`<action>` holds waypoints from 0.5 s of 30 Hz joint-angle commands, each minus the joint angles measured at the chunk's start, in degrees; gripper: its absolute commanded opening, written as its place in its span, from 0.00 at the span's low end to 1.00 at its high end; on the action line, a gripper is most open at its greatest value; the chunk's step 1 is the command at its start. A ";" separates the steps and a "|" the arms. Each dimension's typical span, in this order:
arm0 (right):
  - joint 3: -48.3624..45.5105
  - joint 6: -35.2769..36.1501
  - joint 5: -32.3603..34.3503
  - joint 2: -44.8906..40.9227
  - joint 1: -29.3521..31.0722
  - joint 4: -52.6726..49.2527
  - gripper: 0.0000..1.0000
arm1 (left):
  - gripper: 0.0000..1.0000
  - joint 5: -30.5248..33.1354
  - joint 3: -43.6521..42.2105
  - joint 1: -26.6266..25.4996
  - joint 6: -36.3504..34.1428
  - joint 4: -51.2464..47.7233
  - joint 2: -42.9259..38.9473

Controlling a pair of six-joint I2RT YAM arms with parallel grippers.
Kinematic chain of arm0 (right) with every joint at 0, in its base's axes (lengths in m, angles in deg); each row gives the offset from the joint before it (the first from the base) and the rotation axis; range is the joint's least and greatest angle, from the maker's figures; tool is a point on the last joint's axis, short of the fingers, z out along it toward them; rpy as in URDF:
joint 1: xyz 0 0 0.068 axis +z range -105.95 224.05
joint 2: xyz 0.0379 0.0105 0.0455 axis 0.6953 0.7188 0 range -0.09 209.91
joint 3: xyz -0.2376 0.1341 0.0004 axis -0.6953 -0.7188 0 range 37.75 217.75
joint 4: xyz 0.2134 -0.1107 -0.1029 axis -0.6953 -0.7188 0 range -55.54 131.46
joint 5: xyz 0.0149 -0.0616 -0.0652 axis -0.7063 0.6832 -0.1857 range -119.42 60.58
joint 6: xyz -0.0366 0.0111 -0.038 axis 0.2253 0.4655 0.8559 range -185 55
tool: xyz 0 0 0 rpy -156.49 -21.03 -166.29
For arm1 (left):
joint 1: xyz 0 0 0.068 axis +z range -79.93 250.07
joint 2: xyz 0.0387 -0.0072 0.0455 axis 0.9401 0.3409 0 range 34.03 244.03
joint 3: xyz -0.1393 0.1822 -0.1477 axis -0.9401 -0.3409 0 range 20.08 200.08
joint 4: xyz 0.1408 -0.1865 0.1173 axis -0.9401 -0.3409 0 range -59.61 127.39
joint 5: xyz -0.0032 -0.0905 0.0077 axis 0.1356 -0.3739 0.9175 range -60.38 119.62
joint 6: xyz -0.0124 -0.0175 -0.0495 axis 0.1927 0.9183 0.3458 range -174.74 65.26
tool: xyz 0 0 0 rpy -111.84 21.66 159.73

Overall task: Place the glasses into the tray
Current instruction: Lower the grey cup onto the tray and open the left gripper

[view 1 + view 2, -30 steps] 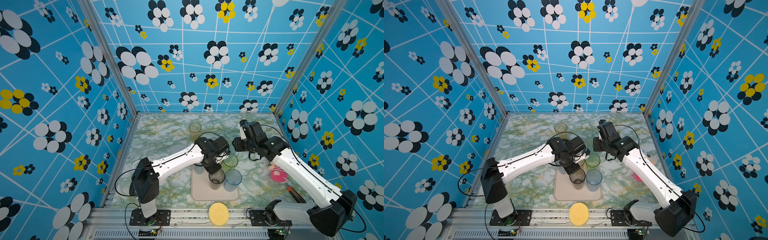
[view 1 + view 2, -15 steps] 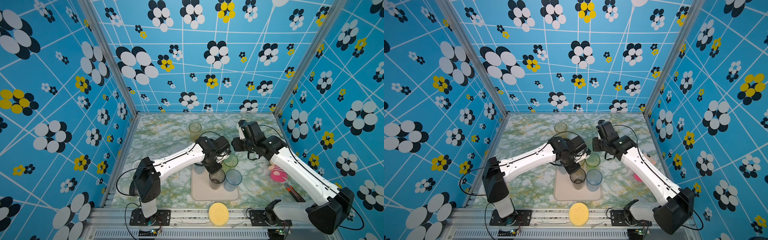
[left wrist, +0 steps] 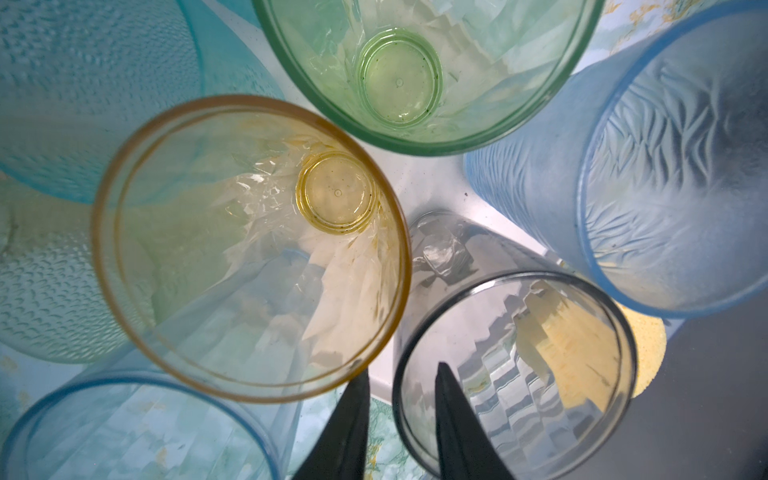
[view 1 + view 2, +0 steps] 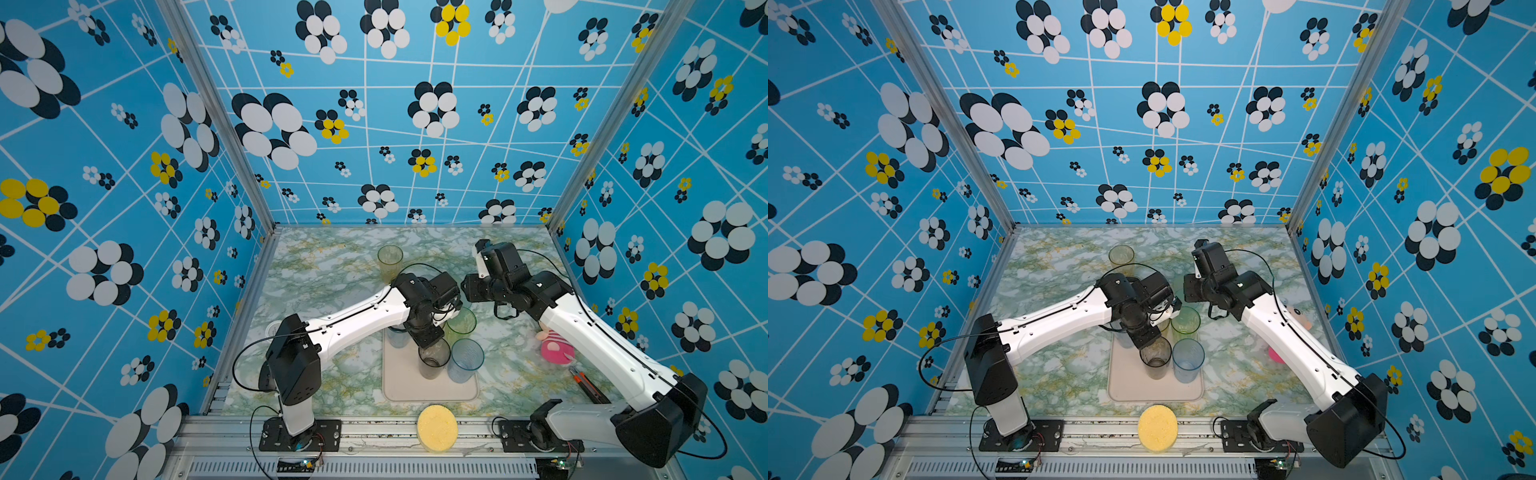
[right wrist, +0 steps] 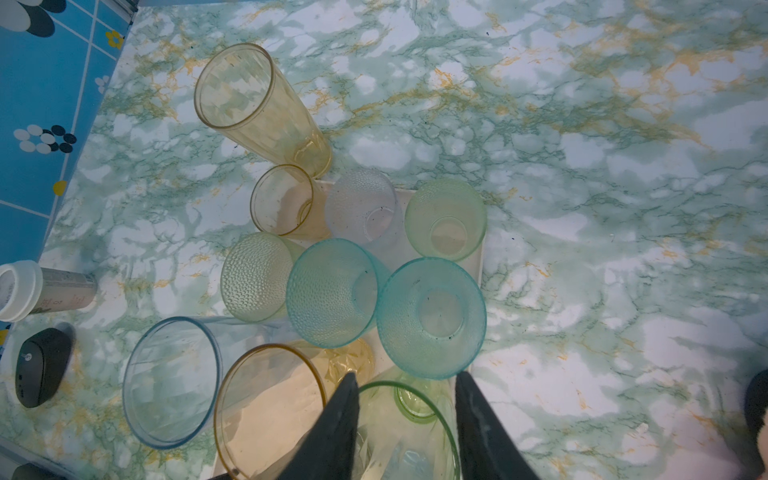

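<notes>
These tumblers look light, thin-walled and stiff, with smooth, slippery sides and bases narrower than their mouths. I judge that they tip readily and that a squeeze across the whole body could slide off. The safer hold is a pinch on the wall at the rim, one finger inside and one outside, on a side clear of neighbours. The left hand point(image 3: 403, 370) stands just so at the smoky grey tumbler point(image 3: 515, 374): its fingers are apart, astride the rim with a gap on either side of the wall (nothing is clamped, as far as the wrist view shows). That tumbler is upright near the middle of the tray point(image 4: 430, 390), with the pale blue tumbler point(image 4: 467, 359) just beside it at three o'clock, the green tumbler point(image 4: 460, 322) at one o'clock and a tall amber tumbler point(image 3: 249, 249) close by. The right hand point(image 5: 406, 374) also has its fingers apart, above the green tumbler's mouth, and I see no contact. A tall amber tumbler point(image 4: 390, 259) stands off the tray, upright on the worktop point(image 4: 332, 266) at eleven o'clock from the tray, apart from the crowd. All are translucent: the grey faceted, the pale blue frosted with a leafy relief, the green and amber clear-tinted with ringed bases.
</notes>
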 commanded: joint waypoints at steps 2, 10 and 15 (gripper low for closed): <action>1.30 0.65 -0.62 0.47 -0.27 0.52 0.41 | 0.30 -1.50 0.92 0.31 -0.90 0.24 -2.73; 1.12 0.65 -0.75 0.43 -0.27 0.43 0.41 | 0.30 -2.48 0.83 0.94 -1.62 1.48 -5.98; 1.29 0.73 -1.20 0.81 -0.26 0.43 0.42 | 0.29 -4.65 -0.69 5.48 -0.15 6.63 -11.40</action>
